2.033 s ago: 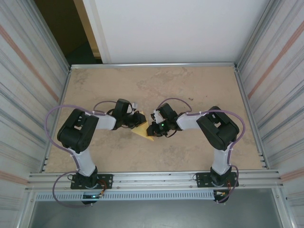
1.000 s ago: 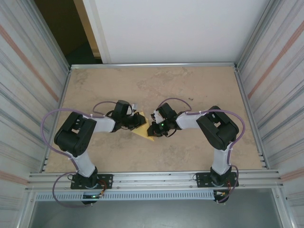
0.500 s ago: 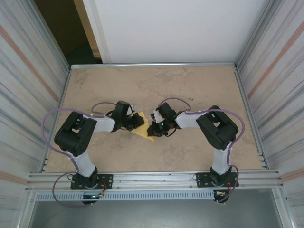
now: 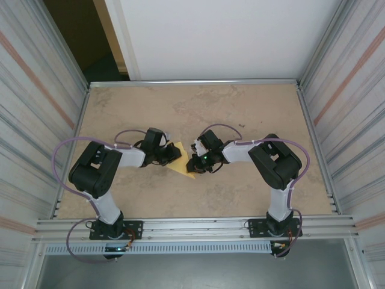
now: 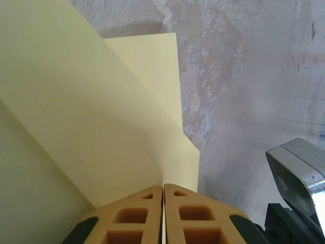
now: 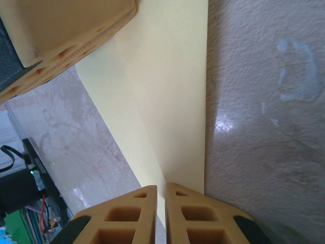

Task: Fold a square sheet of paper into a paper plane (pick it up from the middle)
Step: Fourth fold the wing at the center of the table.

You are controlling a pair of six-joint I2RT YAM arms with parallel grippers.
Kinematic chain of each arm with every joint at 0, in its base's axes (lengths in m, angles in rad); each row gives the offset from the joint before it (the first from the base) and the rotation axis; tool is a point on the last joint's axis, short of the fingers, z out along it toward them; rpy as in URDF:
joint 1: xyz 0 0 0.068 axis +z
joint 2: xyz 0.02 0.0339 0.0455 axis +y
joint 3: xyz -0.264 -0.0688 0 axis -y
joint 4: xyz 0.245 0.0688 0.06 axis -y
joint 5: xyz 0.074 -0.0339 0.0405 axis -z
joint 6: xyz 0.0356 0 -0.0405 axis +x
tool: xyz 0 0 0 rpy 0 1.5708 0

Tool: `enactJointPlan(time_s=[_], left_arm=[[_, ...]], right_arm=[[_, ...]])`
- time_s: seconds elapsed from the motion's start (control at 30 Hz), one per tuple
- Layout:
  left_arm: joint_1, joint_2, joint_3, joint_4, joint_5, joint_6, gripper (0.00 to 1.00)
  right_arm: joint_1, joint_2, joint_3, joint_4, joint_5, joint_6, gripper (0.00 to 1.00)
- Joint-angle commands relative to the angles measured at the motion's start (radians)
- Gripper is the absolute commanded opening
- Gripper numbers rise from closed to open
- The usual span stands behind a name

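Beige tabletop (image 4: 240, 114), folded paper (image 4: 188, 172) slanting far-left to near-right, left end effector (image 5: 163, 187), right end effector (image 6: 161, 189) clamping it

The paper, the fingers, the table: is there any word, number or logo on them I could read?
No readable text anywhere.
The paper is plain yellow and unmarked.
The left fingers and right fingers are bare orange, with no label.
The table shows only a marbled pattern.
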Motion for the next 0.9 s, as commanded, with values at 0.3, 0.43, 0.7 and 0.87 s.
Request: enactJointPlan(time_s=[0.3, 0.43, 0.7, 0.87], left_arm=[[0.014, -0.01, -0.043, -0.028, -0.044, -0.018, 0.1], [0.018, -0.012, -0.05, -0.028, -0.054, -0.02, 0.1], [0.018, 0.01, -0.057, -0.007, -0.044, -0.018, 0.1], [0.018, 0.014, -0.061, 0.008, -0.038, -0.018, 0.1]], right_arm=[[-0.011, 0.045, -0.001, -0.065, 0.063, 0.002, 0.16], [-0.012, 0.045, -0.004, -0.062, 0.063, 0.004, 0.17], [-0.03, -0.059, -0.035, 0.03, -0.001, 0.044, 0.25], [-0.057, -0.18, -0.062, 0.04, 0.083, 0.063, 0.36]])
